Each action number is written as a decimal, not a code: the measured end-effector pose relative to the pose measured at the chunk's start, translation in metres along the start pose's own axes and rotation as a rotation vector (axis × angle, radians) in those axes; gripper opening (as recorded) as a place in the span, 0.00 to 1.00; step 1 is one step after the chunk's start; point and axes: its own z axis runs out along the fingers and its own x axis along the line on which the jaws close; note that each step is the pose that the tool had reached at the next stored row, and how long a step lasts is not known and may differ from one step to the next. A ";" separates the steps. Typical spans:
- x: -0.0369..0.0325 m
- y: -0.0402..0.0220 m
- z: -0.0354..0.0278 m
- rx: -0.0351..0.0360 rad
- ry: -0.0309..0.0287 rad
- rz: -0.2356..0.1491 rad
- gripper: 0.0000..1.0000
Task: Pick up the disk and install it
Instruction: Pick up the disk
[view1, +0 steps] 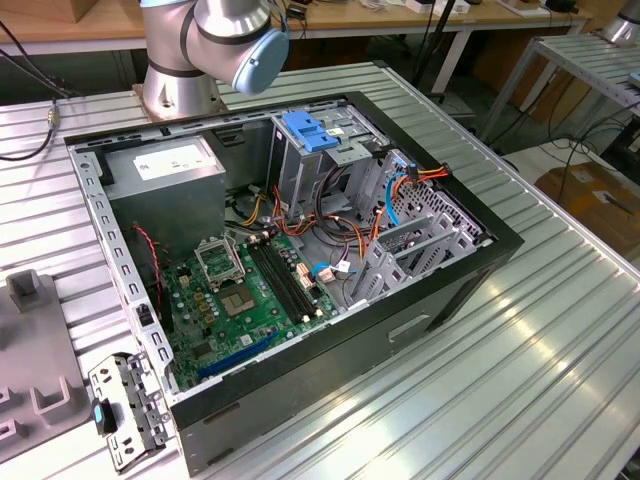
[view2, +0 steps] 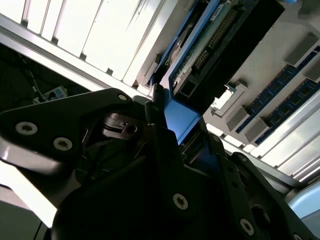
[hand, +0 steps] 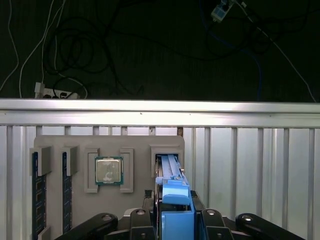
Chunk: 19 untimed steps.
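Note:
The disk (hand: 170, 172) stands on edge in a slot of a grey parts tray (hand: 165, 142), its bright blue carrier frame (hand: 176, 200) facing the wrist. In the first wrist view my gripper (hand: 175, 214) has one black finger on each side of that blue frame, pressed against it. In the second wrist view the disk (view2: 210, 47) shows its green circuit board and dark body, and the blue frame end (view2: 181, 119) sits between the fingers (view2: 156, 131) of my gripper (view2: 182, 137). I cannot tell whether the disk has risen from its slot.
The tray also holds a processor chip (hand: 108, 171) and memory sticks (hand: 38, 192). It lies on a ribbed aluminium table near the table edge (hand: 160, 117). In the exterior view the open computer case (view1: 470, 270) lies on the table, with a grey drive cage (view1: 300, 165) and motherboard (view1: 250, 290) inside.

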 end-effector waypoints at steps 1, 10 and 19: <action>0.0000 0.0000 0.0005 0.0002 -0.0001 0.000 0.37; 0.0001 0.0000 0.0026 0.0011 -0.0001 0.022 0.37; 0.0001 0.0000 0.0026 0.0010 -0.0001 0.021 0.37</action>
